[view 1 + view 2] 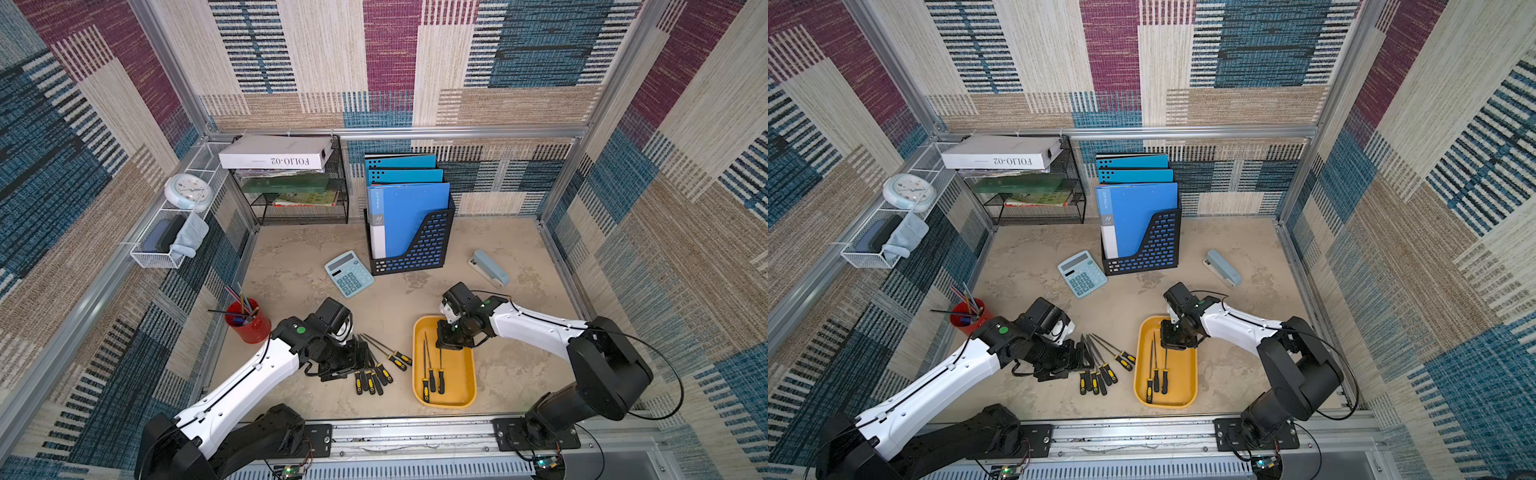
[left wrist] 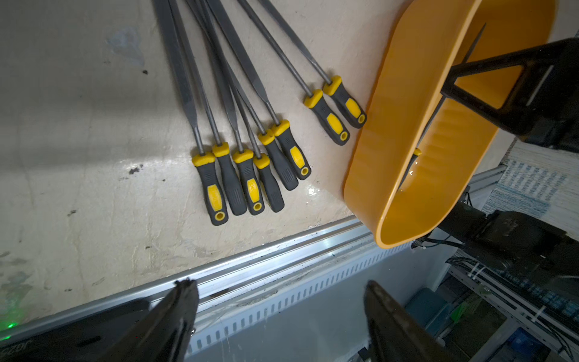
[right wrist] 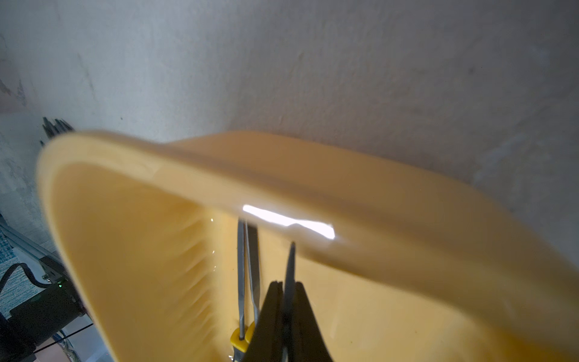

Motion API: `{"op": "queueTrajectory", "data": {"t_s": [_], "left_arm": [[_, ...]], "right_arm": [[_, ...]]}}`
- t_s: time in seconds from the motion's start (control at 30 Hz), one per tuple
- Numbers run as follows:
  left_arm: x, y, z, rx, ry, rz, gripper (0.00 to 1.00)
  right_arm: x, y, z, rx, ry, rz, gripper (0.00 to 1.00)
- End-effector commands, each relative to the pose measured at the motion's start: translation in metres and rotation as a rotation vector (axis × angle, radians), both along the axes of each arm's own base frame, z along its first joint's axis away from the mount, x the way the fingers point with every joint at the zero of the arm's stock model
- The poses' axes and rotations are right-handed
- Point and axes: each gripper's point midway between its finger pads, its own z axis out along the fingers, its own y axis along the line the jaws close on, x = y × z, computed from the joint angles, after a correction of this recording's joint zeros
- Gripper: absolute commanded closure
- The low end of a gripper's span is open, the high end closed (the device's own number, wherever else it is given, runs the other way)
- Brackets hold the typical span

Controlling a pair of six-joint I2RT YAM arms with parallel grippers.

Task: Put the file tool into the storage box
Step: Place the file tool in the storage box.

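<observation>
my right pincer (image 3: 289, 286) clamped on file tool (image 3: 291, 260) in storage box (image 3: 141, 175), two files (image 3: 240, 275) beside it | my left pincer (image 2: 279, 288) gaping, empty, near loose files (image 2: 247, 175) on tabletop (image 2: 78, 125)

Storage box (image 1: 459, 374) yellow-orange; files (image 2: 230, 185) grey, black-yellow handles; calculator (image 1: 348, 273) pale blue.

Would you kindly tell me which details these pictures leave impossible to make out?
- The loose files: tips cut off by the left wrist view's edge, several covered by the left arm in both top views.
- The held file: handle hidden behind the right hand in the right wrist view.
- The storage box: rim blurred in the right wrist view.
- The clock: time too small to read in both top views.
</observation>
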Motion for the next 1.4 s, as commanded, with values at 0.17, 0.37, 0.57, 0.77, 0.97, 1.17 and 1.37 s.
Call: {"op": "queueTrajectory", "data": {"t_s": [0.17, 0.37, 0.57, 0.77, 0.97, 1.17, 1.37], "left_arm": [[-0.005, 0.009, -0.009, 0.032, 0.018, 0.039, 0.14], [-0.008, 0.011, -0.014, 0.042, 0.032, 0.049, 0.14], [-0.015, 0.015, -0.022, 0.06, 0.071, 0.066, 0.15], [-0.023, 0.024, -0.04, 0.119, 0.12, 0.094, 0.29], [-0.022, 0.031, -0.053, 0.206, 0.134, 0.095, 0.37], [-0.013, 0.035, -0.065, 0.285, 0.116, 0.099, 0.42], [-0.006, 0.029, -0.073, 0.302, 0.099, 0.093, 0.44]], "right_arm": [[-0.002, 0.0, -0.011, 0.005, -0.004, -0.004, 0.87], [-0.005, -0.002, -0.008, 0.014, -0.005, -0.013, 0.72], [-0.003, -0.003, 0.009, 0.021, -0.036, -0.023, 0.65], [0.008, 0.001, 0.039, 0.043, -0.1, -0.024, 0.64], [0.015, 0.009, 0.048, 0.054, -0.107, 0.003, 0.65], [0.017, 0.013, 0.048, 0.065, -0.104, 0.014, 0.66], [0.017, 0.013, 0.046, 0.057, -0.098, 0.022, 0.67]]}}
